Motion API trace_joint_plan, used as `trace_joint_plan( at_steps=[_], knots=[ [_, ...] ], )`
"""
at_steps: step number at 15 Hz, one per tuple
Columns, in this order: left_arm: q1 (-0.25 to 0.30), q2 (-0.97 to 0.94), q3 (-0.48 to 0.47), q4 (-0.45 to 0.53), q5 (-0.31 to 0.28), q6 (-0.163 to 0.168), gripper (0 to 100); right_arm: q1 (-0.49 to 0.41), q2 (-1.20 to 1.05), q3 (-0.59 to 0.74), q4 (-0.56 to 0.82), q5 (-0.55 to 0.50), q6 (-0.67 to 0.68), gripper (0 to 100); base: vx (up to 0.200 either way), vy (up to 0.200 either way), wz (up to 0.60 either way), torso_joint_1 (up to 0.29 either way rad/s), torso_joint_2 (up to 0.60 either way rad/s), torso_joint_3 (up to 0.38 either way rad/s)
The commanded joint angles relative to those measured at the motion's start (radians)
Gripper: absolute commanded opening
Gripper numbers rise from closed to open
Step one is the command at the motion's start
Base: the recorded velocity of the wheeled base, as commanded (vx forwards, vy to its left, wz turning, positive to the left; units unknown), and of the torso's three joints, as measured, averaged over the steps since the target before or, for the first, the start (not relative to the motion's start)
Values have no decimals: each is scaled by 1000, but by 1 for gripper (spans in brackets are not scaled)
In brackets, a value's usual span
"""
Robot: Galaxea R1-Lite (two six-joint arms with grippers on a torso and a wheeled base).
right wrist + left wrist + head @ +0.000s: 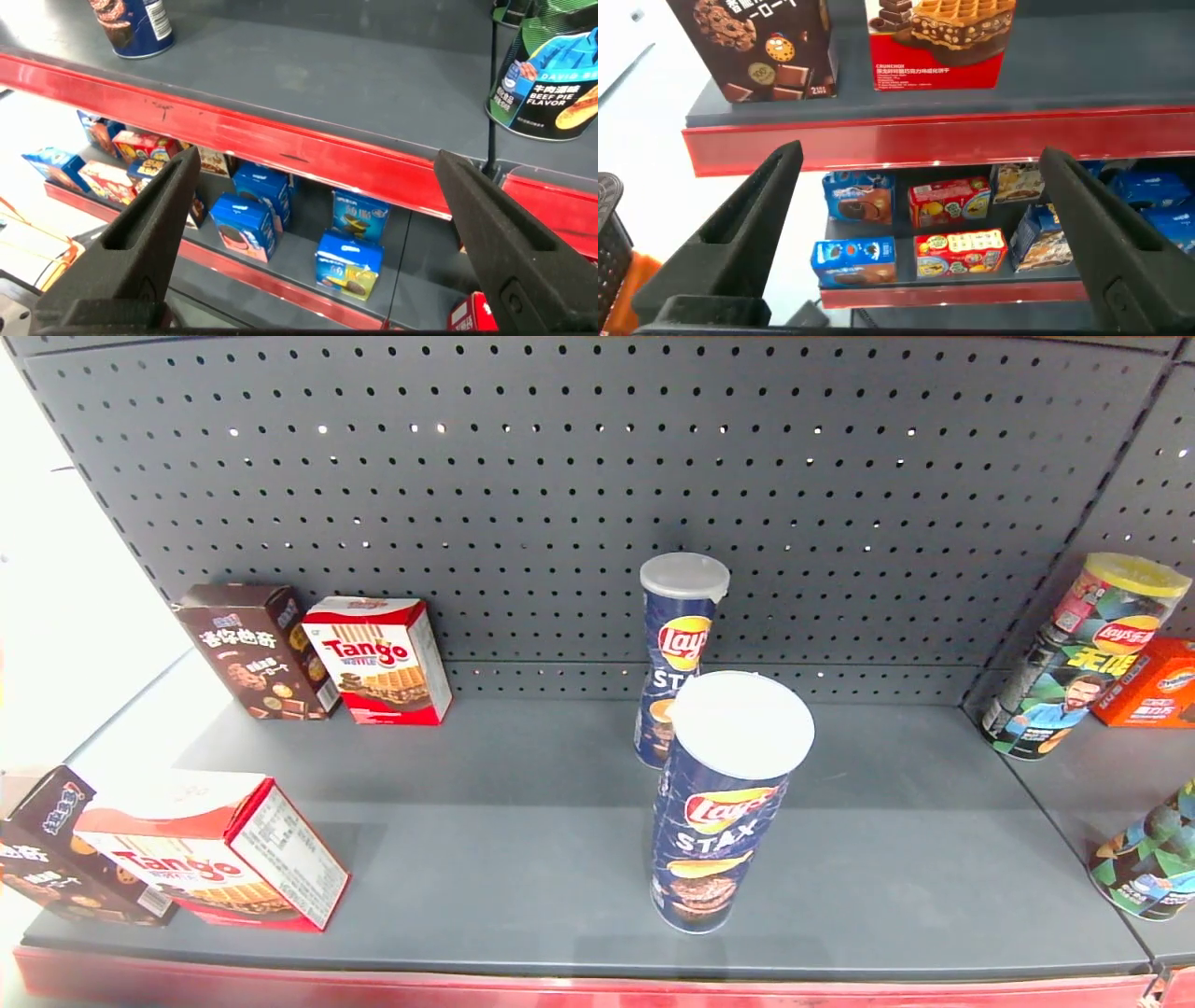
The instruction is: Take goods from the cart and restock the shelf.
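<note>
Left hand (920, 154): fingers apart, empty, facing grey metal shelf (523, 821). Red-and-white cardboard wafer box (215, 854), shelf's 8 o'clock: likely light, stiff; take across broad faces. Blue crisp tube (714, 821), white-lidded, 5 o'clock: likely light, slick, tippy; grip mid-body. Right hand (316, 157): apart, empty.

Hard white glare pours in past the shelf (523, 859)'s left end, bleaching the red wafer box (215, 854) and dark cookie box (56, 868) at its front-left corner, and pinpoints of light spark through the pegboard (560, 476) holes behind. Elsewhere it's even and bright, a soft shadow spreading right of the wafer box, while the wide lens bows the shelf's front edge and the pegboard's sides.
</note>
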Motion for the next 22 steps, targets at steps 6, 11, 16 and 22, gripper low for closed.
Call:
trace_joint_plan(
  at_steps=[6,11,16,22],
  knots=[
    [0,3,0,-1,-2,5,100,-17,492,-445,59,92,-89,100,0,0,0,0,0,0],
    [0,3,0,-1,-3,3,100,165,823,-531,33,125,-106,100,0,0,0,0,0,0],
    [0,3,0,-1,-3,2,100,305,1034,-603,-1,69,-113,100,0,0,0,0,0,0],
    [0,3,0,-1,-3,2,100,333,1164,-601,-93,-24,-104,100,0,0,0,0,0,0]
  ],
)
